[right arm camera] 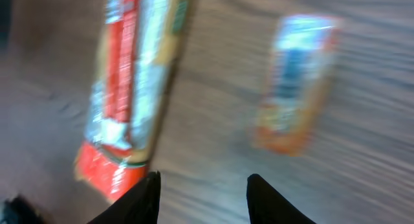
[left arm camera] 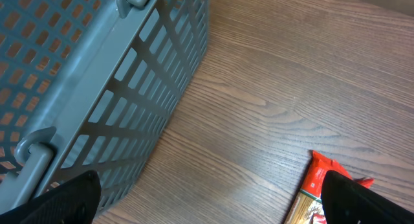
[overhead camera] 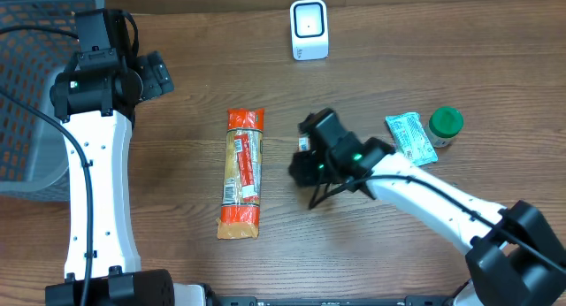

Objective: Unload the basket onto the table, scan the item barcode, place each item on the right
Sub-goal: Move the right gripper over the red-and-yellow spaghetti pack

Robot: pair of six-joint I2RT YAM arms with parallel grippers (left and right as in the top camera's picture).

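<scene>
Right gripper hovers over the bench near centre, fingers spread, pinching nothing. Pasta pack, likely your item, lies flat mid-bench at its 9 o'clock, apart from it. Grab it mid-length across the narrow width, lift level, and turn the barcode to the scanner at 12 o'clock. Right wrist view is blurred, so slow down. Left gripper sits at 10 o'clock by the basket, spread wide and empty.

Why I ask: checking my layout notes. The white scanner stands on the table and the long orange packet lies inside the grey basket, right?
Not quite. The long orange packet lies on the table, outside the grey basket, as the overhead view shows. The white scanner does stand on the table.
</scene>
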